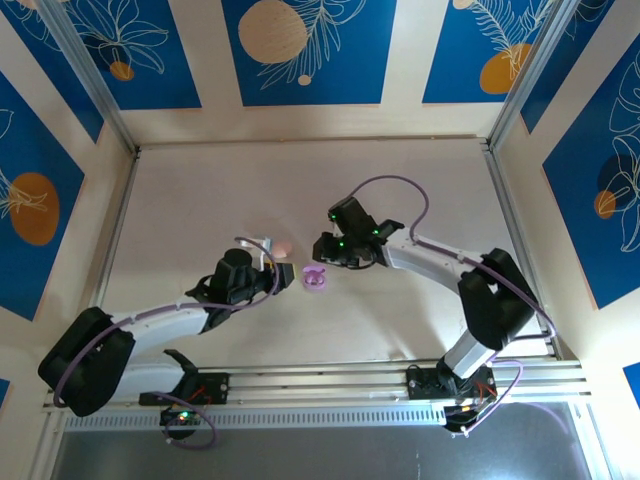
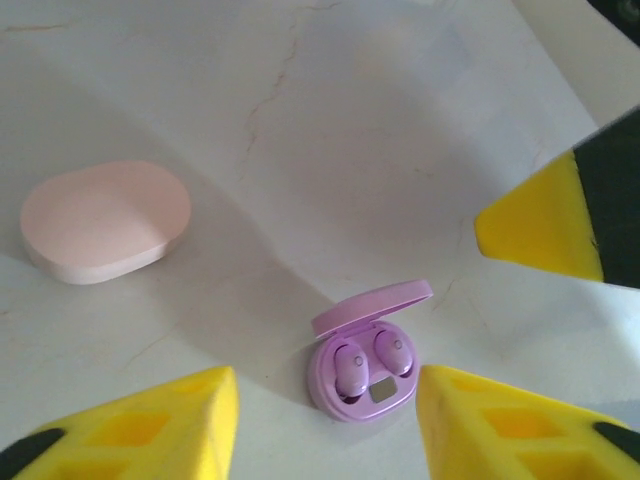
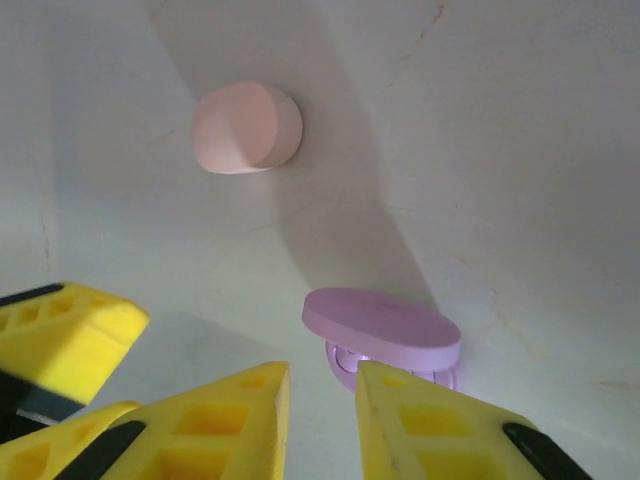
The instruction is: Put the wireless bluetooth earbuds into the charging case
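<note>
left wrist view: purple case (image 2: pixel 365 365) sits open on the pale, faintly veined table (image 2: pixel 400 120), its glossy oval lid (image 2: pixel 372 305) tipped up. two earbuds (image 2: pixel 350 368), smooth rounded purple nubs, are nestled side by side in its wells. left gripper (image 2: pixel 325 375) hangs near the case, yellow wedge fingers (image 2: pixel 150 425) spread wide apart, gripping nothing. pink case (image 2: pixel 105 220), a matte oval pebble, lies shut, apart from the purple case, beyond it to the left. over on the right wrist, right gripper (image 3: pixel 322 370) faces the lid's back, its jaws a slim gap apart, empty.
</note>
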